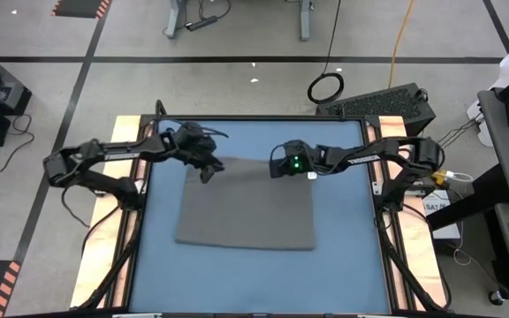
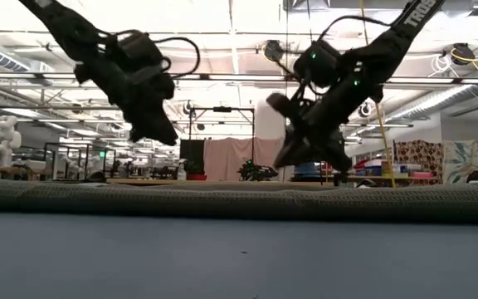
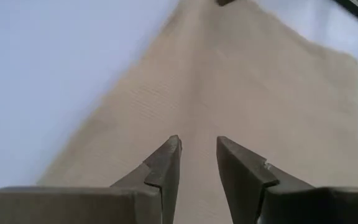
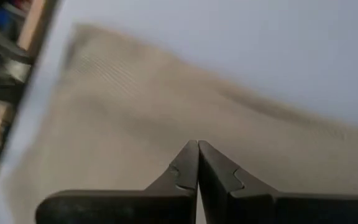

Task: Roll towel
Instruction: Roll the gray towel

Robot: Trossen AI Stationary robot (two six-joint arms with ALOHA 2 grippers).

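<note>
The grey-brown towel lies spread flat on the blue tabletop. It also shows in the low view and in both wrist views. My left gripper hangs above the towel's far left corner, its fingers a narrow gap apart and empty. My right gripper hangs above the towel's far edge, right of the middle, shut and empty. In the low view both grippers are clear of the cloth.
The blue tabletop has wooden side rails at its left and right. Bare blue surface lies around the towel, most of it toward the near edge. A black case and a coiled cable lie on the floor beyond the table.
</note>
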